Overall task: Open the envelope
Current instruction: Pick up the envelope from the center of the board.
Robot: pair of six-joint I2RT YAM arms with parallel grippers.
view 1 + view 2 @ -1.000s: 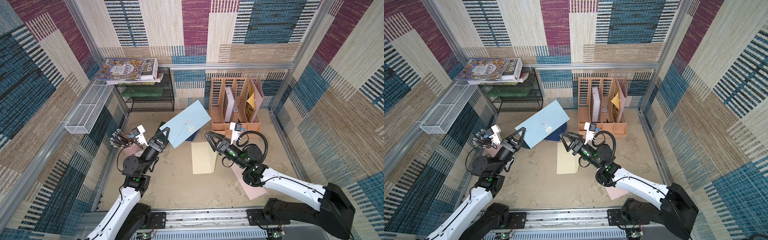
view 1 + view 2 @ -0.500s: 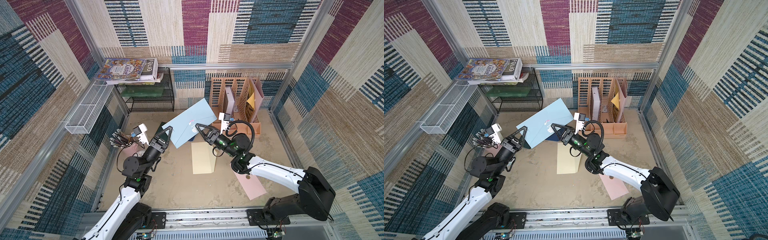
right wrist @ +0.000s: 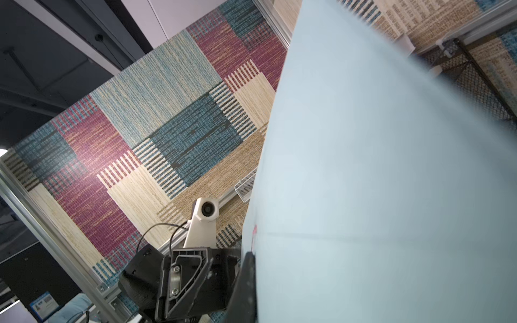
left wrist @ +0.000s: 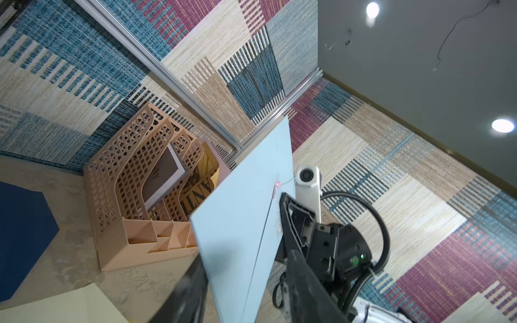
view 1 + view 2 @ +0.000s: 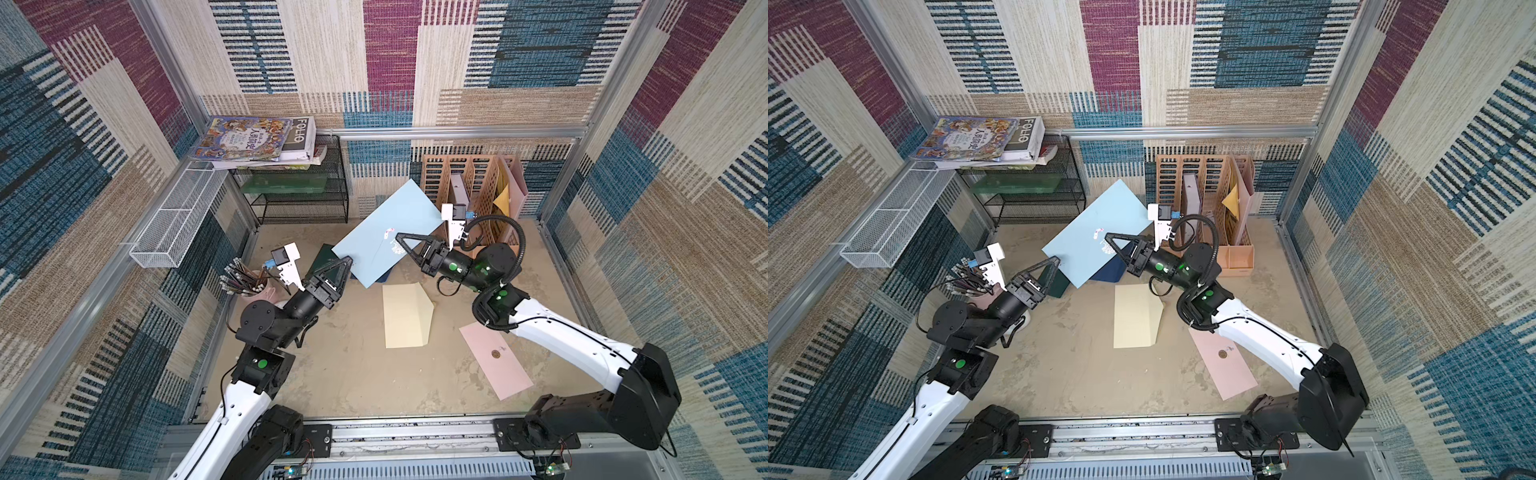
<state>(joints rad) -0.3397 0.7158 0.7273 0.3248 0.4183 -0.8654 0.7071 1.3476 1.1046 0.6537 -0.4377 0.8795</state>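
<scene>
The light blue envelope hangs tilted above the table, at 12 o'clock from the cream envelope. The right gripper is pressed together on its flap edge; the left gripper is spread around its corner, which only the left wrist view reveals.

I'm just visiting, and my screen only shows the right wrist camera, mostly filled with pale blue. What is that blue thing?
Observer: A light blue envelope, lifted off the table and tilted.
Operator: What's holding it up?
Observer: The right gripper, shut on it near a small sticker.
Operator: And the black claw I see beside it?
Observer: That's the left gripper. In the left wrist view its jaws stand apart, one on each side of the envelope's corner.
</scene>
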